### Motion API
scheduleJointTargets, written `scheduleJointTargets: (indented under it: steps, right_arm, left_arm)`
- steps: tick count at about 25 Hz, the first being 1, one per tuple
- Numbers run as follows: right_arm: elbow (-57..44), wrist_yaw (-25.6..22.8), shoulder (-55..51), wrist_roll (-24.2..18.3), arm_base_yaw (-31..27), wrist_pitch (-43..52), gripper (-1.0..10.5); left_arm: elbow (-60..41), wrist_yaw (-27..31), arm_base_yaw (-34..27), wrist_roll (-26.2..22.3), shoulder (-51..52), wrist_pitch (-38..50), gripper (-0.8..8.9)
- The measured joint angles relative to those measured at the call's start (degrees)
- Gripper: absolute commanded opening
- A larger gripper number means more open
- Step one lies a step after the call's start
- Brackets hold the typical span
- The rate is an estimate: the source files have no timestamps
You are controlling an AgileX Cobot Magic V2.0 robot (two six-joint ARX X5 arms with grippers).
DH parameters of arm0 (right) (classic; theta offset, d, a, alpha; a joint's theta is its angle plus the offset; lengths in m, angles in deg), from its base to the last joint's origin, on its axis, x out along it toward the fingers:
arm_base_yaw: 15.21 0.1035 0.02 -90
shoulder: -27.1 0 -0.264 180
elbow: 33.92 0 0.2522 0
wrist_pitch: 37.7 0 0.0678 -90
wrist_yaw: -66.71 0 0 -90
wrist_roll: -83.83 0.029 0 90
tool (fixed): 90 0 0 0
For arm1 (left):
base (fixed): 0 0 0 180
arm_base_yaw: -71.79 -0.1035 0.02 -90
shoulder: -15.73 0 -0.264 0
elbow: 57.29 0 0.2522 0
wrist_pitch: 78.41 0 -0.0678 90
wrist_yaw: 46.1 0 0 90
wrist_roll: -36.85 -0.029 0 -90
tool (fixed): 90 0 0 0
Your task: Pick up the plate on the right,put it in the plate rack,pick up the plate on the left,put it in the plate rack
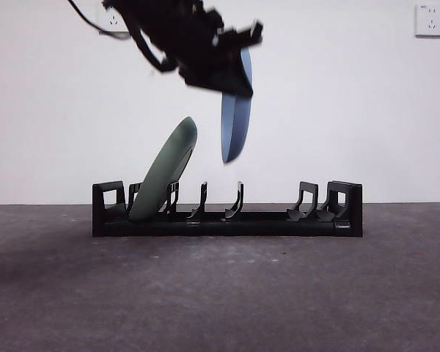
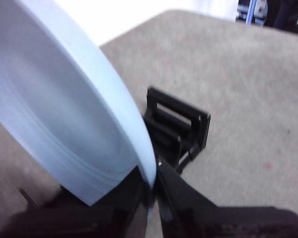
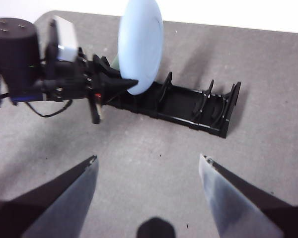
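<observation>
My left gripper point(image 1: 231, 70) is shut on the rim of a light blue plate point(image 1: 235, 117) and holds it upright in the air above the middle of the black plate rack point(image 1: 227, 220). The same blue plate point(image 2: 59, 114) fills the left wrist view, with one boxy end of the plate rack point(image 2: 181, 131) below it. A grey-green plate point(image 1: 165, 172) leans in the slots near the rack's left end. My right gripper point(image 3: 149, 161) hangs open on the near side of the plate rack point(image 3: 188, 106), looking at the blue plate point(image 3: 140, 44) and the left gripper point(image 3: 114, 84).
The rack stands on a grey table point(image 1: 220, 293) in front of a white wall. Several prongs point(image 1: 308, 202) toward the rack's right end hold nothing. Two wall sockets point(image 1: 430, 20) sit high on the wall.
</observation>
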State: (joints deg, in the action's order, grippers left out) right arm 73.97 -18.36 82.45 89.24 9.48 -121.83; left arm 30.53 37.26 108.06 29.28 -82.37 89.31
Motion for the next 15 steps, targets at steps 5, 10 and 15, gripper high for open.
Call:
scheduleJointTargets:
  steps: [5,10,15]
  right_arm:
    - [0.0,0.0,0.0,0.0,0.0,-0.37,3.5]
    - [0.0,0.02,0.0,-0.04,0.0,-2.25,3.5]
    - [0.0,0.0,0.0,-0.07,0.0,-2.99,3.5]
  left_arm:
    - [-0.02,0.17,-0.33,-1.7,-4.85,-1.51,-0.09]
    - [-0.02,0.72,-0.61,-2.56,-7.21,-1.51,-0.09]
    - [0.2,2.62,-0.72,-4.98,-9.79,-1.79,-0.09]
